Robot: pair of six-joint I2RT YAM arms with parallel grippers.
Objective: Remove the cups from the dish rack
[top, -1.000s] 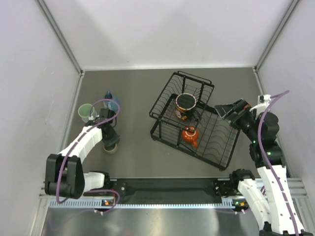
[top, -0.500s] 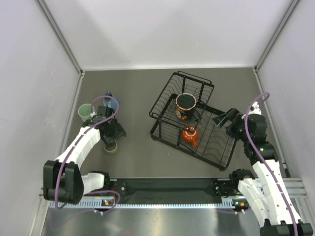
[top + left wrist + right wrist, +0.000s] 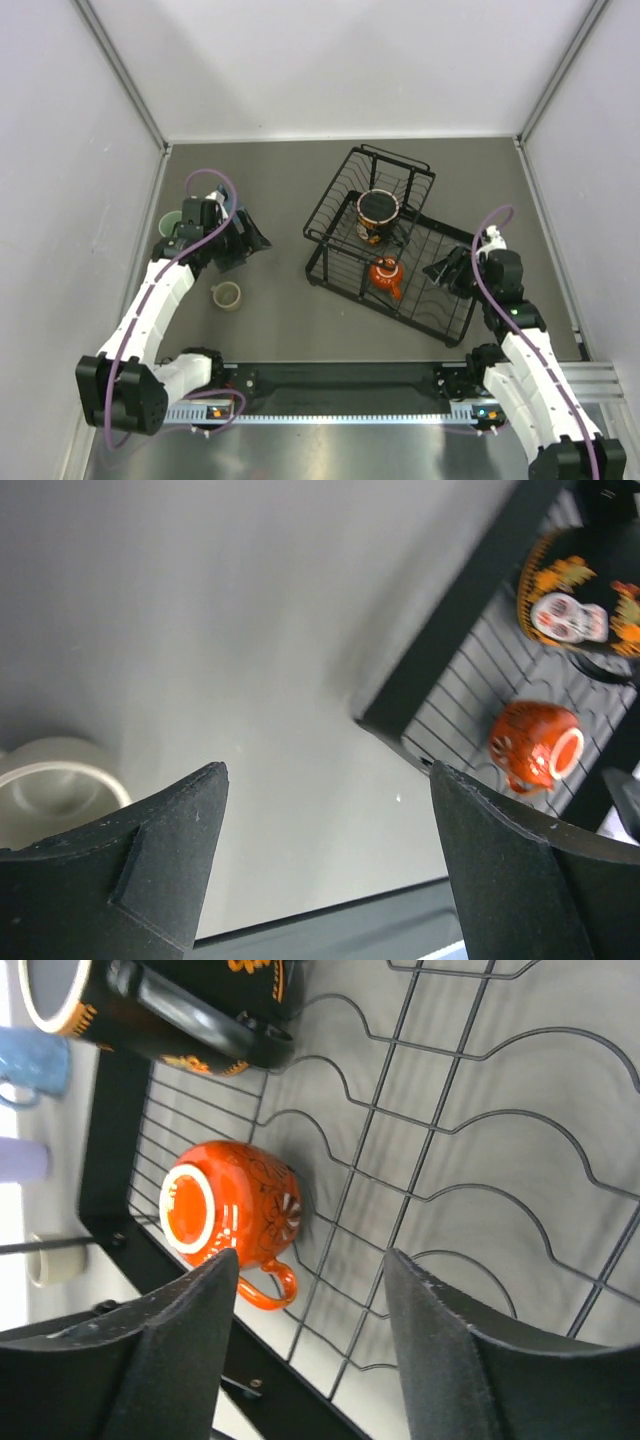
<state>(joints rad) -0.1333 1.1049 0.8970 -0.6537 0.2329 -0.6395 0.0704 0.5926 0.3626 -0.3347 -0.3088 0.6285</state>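
The black wire dish rack stands right of centre. On its raised tier sits the large red and black patterned mug. The small orange cup stands upside down on the lower floor. A beige mug stands on the table at the left. The mint-green tumbler shows partly behind the left arm. My left gripper hangs open and empty above the table, right of the beige mug. My right gripper is open over the rack floor, right of the orange cup.
In the right wrist view a blue mug and a lavender tumbler show far off beyond the rack's black frame. Grey side walls flank the table, and the arms' base rail runs along the near edge.
My left gripper opened, left the beige mug standing on the table and rose toward the back right. The right arm swung in over the rack floor, its jaws narrowing.
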